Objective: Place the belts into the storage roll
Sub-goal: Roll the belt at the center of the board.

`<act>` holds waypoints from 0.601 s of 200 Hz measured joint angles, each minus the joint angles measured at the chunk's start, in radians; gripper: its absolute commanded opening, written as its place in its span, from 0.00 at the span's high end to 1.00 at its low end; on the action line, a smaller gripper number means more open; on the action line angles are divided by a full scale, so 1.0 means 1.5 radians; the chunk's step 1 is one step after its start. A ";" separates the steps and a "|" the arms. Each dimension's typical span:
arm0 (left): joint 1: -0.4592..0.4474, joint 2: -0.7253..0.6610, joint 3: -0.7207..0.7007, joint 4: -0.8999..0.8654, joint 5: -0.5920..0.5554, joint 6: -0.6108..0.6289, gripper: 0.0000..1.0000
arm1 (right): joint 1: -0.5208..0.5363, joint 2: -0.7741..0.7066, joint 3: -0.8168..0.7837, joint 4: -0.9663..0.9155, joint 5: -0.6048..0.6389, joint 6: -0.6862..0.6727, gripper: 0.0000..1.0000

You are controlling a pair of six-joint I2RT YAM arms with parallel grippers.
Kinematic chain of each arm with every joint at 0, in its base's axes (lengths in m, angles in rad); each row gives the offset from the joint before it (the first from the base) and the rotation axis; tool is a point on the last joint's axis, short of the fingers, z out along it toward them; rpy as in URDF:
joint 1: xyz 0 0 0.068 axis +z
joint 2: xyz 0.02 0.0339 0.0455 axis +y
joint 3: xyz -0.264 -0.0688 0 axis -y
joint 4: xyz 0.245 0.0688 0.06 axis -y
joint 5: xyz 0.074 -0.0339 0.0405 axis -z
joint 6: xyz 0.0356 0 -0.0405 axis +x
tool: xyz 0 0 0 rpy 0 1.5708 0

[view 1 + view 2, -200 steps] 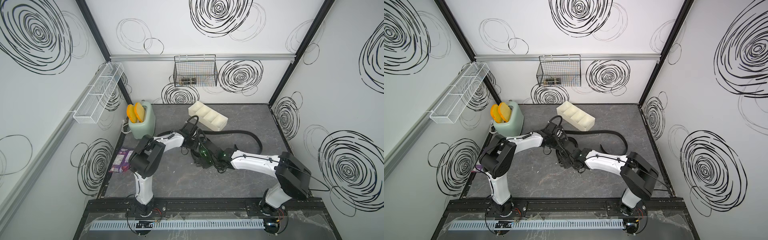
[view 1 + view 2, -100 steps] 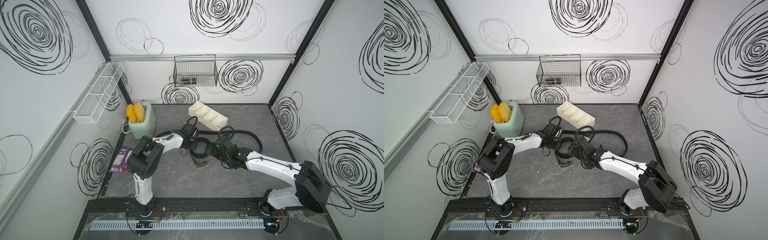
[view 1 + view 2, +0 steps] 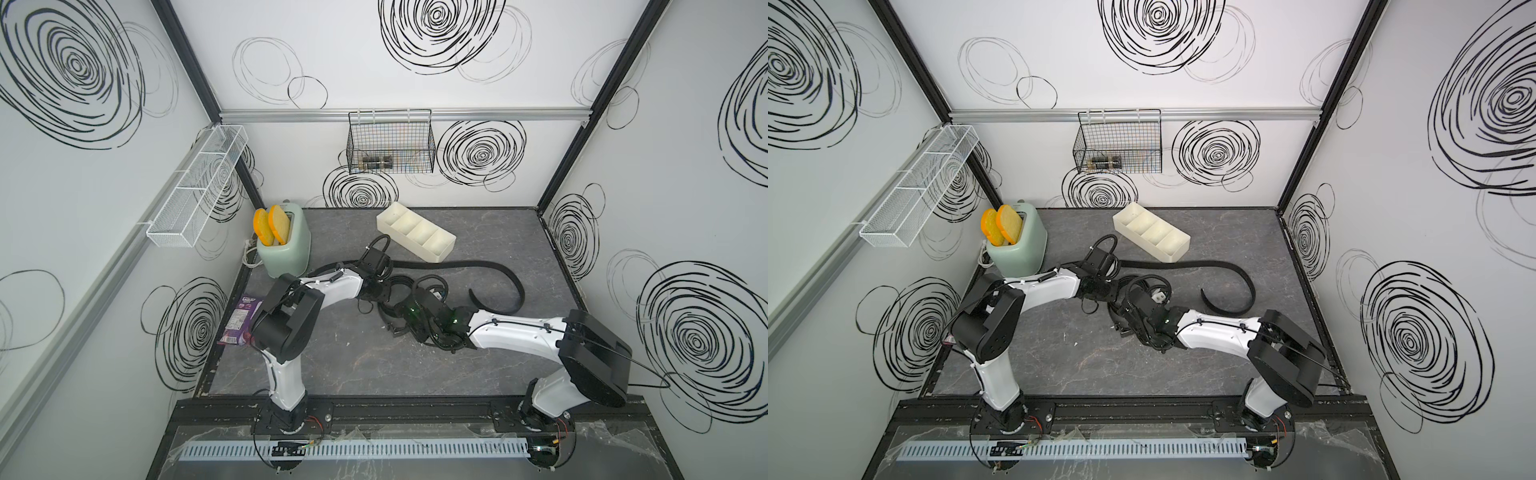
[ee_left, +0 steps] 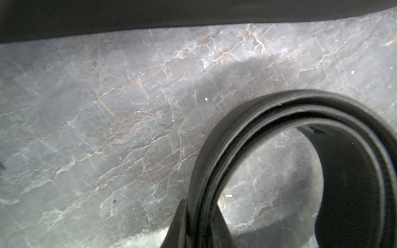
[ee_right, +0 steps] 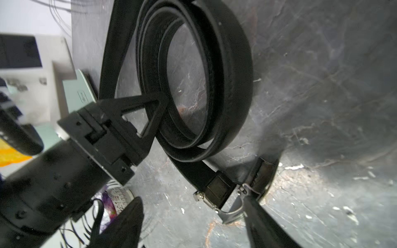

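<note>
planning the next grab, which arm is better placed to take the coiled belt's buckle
Likely right: the right gripper, jaws open, flanks the buckle; the left gripper is clamped on the coiled belt.

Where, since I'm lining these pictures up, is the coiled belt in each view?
Both top views: the coiled belt lies in the middle of the table, only partly visible.
Left wrist: it fills that picture's lower right.
Right wrist: a big ring in that picture's upper middle.
Shared landmark: the left gripper, clamped on the coil's wall in every view.
</note>
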 measured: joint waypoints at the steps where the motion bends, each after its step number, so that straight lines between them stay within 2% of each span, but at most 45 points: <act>1: 0.000 0.000 0.000 0.000 0.000 0.000 1.00 | 0.000 0.000 -0.002 0.001 0.001 0.001 0.29; 89: 0.000 -0.002 -0.004 0.004 0.000 -0.002 1.00 | -0.001 -0.008 -0.025 0.015 0.006 0.039 0.28; 120: 0.002 -0.003 -0.005 0.006 0.000 -0.001 1.00 | 0.000 -0.008 0.033 -0.092 0.027 0.008 0.28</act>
